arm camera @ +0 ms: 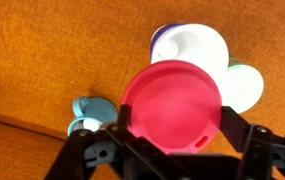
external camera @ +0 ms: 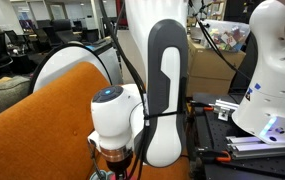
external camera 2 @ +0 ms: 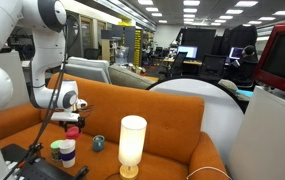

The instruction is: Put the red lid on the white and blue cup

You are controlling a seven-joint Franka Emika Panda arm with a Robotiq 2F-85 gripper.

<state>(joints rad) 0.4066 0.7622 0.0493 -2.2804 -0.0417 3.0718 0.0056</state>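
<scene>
The red lid (arm camera: 172,98) is a round red disc held flat between my gripper's (arm camera: 174,128) black jaws in the wrist view. The white and blue cup (arm camera: 190,45) stands on the orange sofa seat just beyond the lid, its white opening and blue rim partly covered by it. In an exterior view my gripper (external camera 2: 72,121) holds the lid (external camera 2: 73,130) a little above the cup (external camera 2: 67,155). In an exterior view (external camera: 115,160) the arm hides the lid and the cup.
A white lamp (external camera 2: 132,145) stands on the orange sofa (external camera 2: 172,110), next to a small teal cup (external camera 2: 99,143), which also shows in the wrist view (arm camera: 85,110). A pale green and white round thing (arm camera: 245,88) lies beside the cup. My own arm's white base (external camera: 272,70) stands nearby.
</scene>
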